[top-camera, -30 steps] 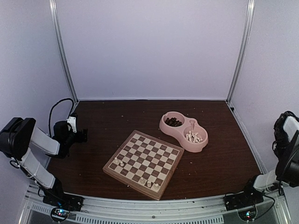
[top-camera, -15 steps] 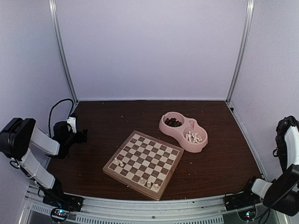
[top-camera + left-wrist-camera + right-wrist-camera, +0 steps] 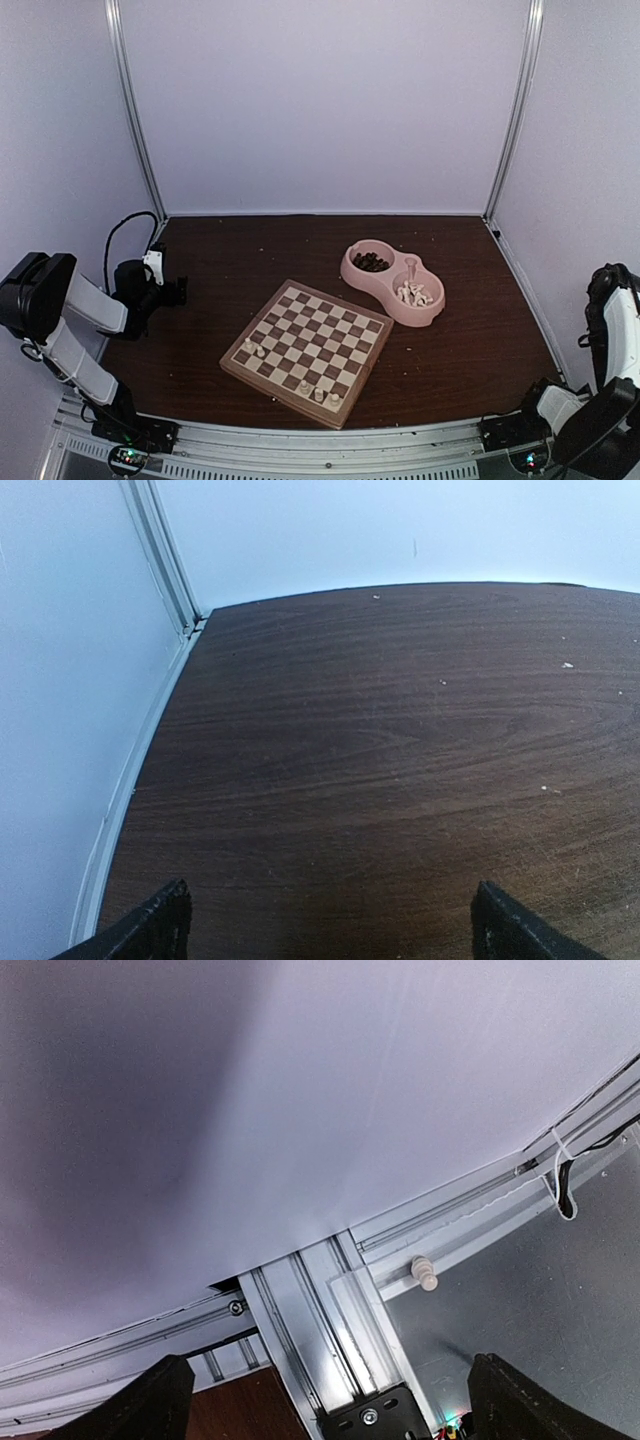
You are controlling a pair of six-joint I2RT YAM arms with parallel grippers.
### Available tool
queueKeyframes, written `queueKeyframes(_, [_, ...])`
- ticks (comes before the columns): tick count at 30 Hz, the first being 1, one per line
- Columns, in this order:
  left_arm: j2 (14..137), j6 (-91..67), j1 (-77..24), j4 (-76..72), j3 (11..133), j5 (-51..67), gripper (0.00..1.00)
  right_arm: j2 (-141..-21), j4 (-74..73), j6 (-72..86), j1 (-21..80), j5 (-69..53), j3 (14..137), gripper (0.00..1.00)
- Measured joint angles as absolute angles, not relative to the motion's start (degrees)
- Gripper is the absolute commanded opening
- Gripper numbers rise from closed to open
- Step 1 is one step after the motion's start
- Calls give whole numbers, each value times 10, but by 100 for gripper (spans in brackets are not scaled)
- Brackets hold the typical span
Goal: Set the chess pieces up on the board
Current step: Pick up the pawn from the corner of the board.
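The flat square wooden chessboard (image 3: 322, 341) with tan and brown checks lies askew on the dark brown worktop (image 3: 240, 255). A few tiny pale cream chess pieces (image 3: 319, 394) stand by its near edges, and more are heaped in the right compartment of the pink double bowl (image 3: 352, 272) just behind it. Both the left claw (image 3: 328, 932) and the right claw (image 3: 330, 1402) gape wide and empty, well clear of the chessboard.

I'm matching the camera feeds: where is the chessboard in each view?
Top external: the board lies near the centre, askew, beside the pink bowl.
Left wrist: not in it.
Right wrist: not in it.
Shared landmark: the dark wooden table, filling the left wrist view, a bottom-left sliver in the right wrist's.
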State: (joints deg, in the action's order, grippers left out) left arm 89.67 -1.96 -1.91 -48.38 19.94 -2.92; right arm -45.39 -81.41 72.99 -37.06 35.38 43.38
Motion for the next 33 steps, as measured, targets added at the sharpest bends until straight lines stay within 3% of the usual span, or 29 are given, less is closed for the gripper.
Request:
queueKeyframes(14, [897, -20, -19, -484, 199, -29, 98, -482, -842, 803, -371, 348, 443, 100])
queueKeyframes(23, [897, -20, -19, -484, 199, -29, 98, -400, -816, 835, -388, 370, 388, 100])
queueKeyframes(33, [897, -20, -19, -484, 199, -29, 98, -398, -800, 886, -417, 375, 364, 100])
